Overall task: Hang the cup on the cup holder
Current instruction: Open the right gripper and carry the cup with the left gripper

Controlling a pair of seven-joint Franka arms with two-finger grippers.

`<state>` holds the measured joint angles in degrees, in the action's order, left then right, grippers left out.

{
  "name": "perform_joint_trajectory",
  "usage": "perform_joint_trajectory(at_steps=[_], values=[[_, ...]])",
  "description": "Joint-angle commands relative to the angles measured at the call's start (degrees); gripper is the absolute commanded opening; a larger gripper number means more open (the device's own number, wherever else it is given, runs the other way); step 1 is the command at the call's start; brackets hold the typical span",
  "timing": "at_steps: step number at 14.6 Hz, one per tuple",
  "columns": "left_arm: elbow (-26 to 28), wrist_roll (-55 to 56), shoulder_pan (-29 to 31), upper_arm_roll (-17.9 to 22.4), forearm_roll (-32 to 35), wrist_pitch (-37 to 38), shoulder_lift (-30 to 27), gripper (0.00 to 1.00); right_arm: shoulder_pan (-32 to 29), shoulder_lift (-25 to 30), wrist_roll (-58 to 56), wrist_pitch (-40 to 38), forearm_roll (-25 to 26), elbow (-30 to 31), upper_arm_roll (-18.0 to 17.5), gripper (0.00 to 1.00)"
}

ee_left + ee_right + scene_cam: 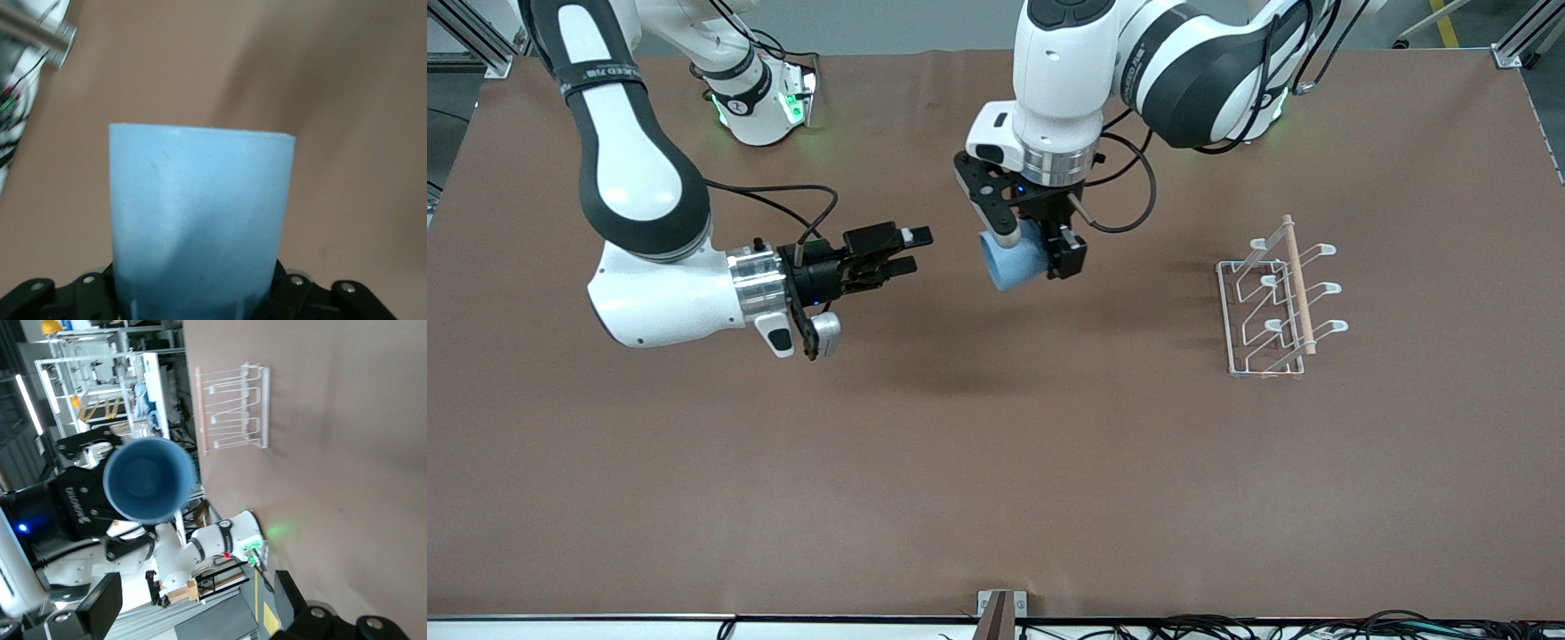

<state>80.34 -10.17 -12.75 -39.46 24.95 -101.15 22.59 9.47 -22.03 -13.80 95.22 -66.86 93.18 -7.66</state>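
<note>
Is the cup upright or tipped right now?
Tipped on its side: the cup, shut in the left hand above the table, points its open mouth at the open right hand.

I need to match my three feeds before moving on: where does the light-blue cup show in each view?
Front view: the cup is held in the left gripper, above mid-table, mouth tipped toward the right gripper.
Left wrist view: the cup fills the centre, side wall showing.
Right wrist view: the cup shows mouth-on, interior visible.
Shared landmark: the cup holder appears in the front and right wrist views.
</note>
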Motion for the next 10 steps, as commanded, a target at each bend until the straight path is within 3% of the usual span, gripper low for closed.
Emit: perform_joint_trajectory(at_steps=[1,5,10], values=[[-0.01,-3.35,0.01,0.87,6.84,7.52,-1.76,0.53,-4.97,1.02,0.53,-0.48,6.88,1.75,-0.60,1.00],[0.17,-14.14,5.88,1.58,12.75,15.27,-1.76,0.53,-10.33,3.21,0.53,-0.30,24.01,1.66,-0.52,1.00],[1.48,-29.99,14.16,1.58,20.38,16.69,-1.67,0.53,-14.82,9.71,1.40,-0.04,49.49,1.57,-0.43,1.00]])
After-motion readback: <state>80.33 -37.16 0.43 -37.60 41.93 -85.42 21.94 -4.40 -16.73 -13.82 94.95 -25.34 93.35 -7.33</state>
